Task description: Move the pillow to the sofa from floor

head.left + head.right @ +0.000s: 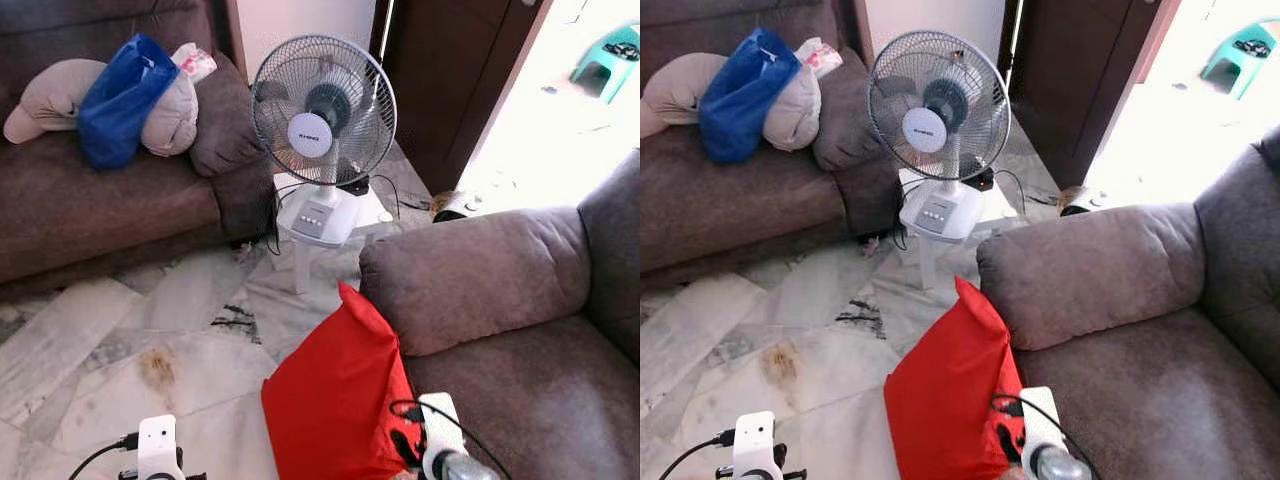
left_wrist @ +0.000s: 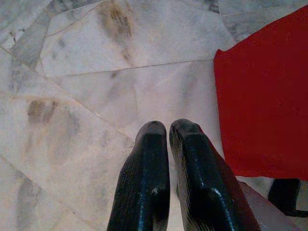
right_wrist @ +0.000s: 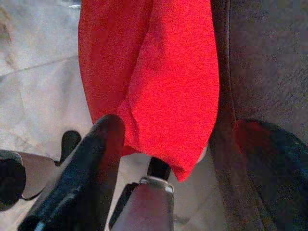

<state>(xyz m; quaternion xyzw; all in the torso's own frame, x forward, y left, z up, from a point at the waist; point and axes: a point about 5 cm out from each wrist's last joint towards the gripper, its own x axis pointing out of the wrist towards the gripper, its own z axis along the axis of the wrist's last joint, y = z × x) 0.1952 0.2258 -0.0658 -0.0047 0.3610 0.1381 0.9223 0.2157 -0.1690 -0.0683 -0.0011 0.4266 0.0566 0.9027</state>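
The red pillow [image 1: 335,395] stands on edge on the marble floor, leaning against the front of the grey-brown sofa [image 1: 500,270] at my right. My right gripper [image 3: 185,127] is at the pillow's lower right side, open, its fingers [image 3: 103,144] straddling the pillow's bottom corner [image 3: 163,96]. One finger touches the fabric and the other stands a little off it, against the sofa. My left gripper [image 2: 162,129] hangs shut over bare floor just left of the pillow, holding nothing.
A white pedestal fan [image 1: 322,110] stands on a small white table ahead, with cables around its base. A second brown sofa [image 1: 90,210] at the back left holds a blue bag [image 1: 120,95] and beige cushions. An open doorway lies at the far right.
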